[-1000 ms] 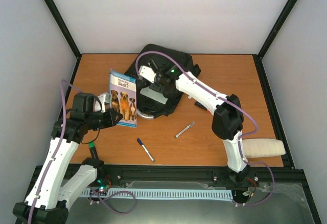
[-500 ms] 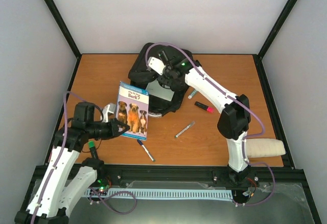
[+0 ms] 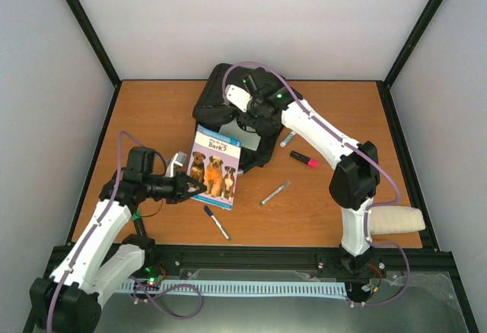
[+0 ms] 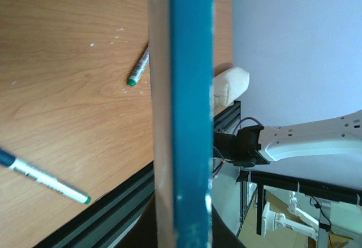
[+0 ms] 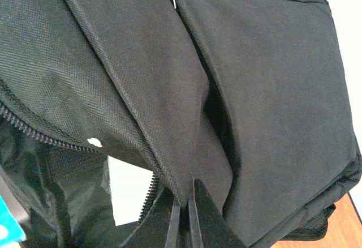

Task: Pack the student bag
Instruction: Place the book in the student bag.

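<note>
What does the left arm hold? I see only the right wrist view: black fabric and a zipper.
Observer: The left gripper is shut on a book with three dogs on its cover.
Operator: Where is it relative to the bag?
Observer: On the near left side of the student bag, its top corner close to the opening.
Operator: What lies loose on the table?
Observer: Among others, a blue-capped pen, a silver pen, a pink marker and a beige pouch.
</note>
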Tool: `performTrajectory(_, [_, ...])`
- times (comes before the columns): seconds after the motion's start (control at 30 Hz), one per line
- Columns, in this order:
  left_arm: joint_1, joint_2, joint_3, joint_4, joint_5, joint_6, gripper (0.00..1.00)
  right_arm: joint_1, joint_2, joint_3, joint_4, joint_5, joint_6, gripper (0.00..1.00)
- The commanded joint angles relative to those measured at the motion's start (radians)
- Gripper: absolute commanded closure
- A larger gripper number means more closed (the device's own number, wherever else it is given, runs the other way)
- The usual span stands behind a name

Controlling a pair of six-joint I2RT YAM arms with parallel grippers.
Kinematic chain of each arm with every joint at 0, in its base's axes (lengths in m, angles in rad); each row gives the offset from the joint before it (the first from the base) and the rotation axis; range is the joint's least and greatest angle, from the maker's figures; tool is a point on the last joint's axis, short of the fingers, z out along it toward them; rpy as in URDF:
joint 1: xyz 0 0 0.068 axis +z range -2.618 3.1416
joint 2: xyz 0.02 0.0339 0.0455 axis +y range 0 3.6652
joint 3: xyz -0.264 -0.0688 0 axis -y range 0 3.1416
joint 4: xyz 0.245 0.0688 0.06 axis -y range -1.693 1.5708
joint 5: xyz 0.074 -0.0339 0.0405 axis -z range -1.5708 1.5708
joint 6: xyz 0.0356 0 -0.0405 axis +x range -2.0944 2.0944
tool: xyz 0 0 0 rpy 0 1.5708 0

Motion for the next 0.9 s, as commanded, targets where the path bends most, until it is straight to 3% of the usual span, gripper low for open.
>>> performTrajectory(0.0, [-0.016,0.063,-0.010,0.237,0.138,-0.033,0.99,-0.032,-0.102,-0.035,0.084,-0.061,-0.017,0.97])
performTrajectory(0.4, [-0.111,0.308,-0.033,0.577,0.154,-0.030,0.99,-0.047,-0.123,-0.068,0.092,-0.097,-0.011,0.97])
performTrajectory(0.57, [-0.126,0.383,-0.015,0.625,0.145,-0.057,0.99,-0.047,-0.122,-0.075,0.097,-0.097,-0.009,0.97])
performTrajectory(0.73, [-0.176,0.445,-0.024,0.648,0.067,-0.076,0.99,-0.048,-0.132,-0.097,0.115,-0.095,-0.009,0.97])
performTrajectory(0.87, [-0.252,0.461,-0.094,0.847,-0.018,-0.176,0.99,-0.048,-0.136,-0.099,0.121,-0.098,-0.006,0.97])
